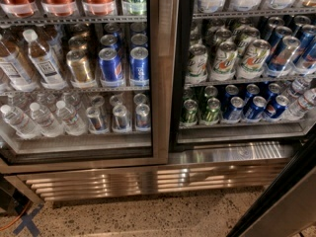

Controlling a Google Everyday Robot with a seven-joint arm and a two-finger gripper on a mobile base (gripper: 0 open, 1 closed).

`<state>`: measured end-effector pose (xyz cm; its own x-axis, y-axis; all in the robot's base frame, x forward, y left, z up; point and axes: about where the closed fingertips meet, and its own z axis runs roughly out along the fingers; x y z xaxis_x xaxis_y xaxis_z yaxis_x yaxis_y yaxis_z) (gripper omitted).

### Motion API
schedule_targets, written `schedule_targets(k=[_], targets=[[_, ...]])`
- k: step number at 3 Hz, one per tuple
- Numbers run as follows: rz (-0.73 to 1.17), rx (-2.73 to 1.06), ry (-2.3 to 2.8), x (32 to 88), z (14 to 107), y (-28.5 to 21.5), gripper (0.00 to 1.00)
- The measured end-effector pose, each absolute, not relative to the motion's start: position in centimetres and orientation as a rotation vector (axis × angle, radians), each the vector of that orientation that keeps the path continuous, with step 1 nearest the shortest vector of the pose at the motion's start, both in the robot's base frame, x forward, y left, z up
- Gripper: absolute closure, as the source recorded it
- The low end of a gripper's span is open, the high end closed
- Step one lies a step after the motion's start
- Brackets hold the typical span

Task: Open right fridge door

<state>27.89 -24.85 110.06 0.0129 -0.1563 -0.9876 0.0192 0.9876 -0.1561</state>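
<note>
Swung out across the lower right corner: right door (295, 212), shown only as a slanting strip of steel frame with black rim. Probably heavy and stiff on its hinges, with smooth, slippery steel and breakable glass. Best gripped at the free edge of the frame, never pushed on the pane. No handle visible.

At right of centre, uncovered shelves (237, 132): in the front rows, 3 white-green cans (224, 58), then lower down 2 green cans (200, 111) and 3 blue cans (254, 107).

At left, 1 shut left door (162, 83). Through it, in front: 2 dark-blue cans (123, 64), 1 gold can (80, 65), 3 silver cans (120, 117), 3 water bottles (42, 118).

Below, 1 steel grille (148, 179) and speckled floor (148, 214).

Gripper nowhere in frame; state cannot be told.
</note>
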Motion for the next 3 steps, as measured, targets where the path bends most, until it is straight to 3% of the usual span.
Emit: schedule_targets(k=[3], targets=[[-0.137, -0.109, 1.553, 27.72, 110.06, -24.83, 0.32]])
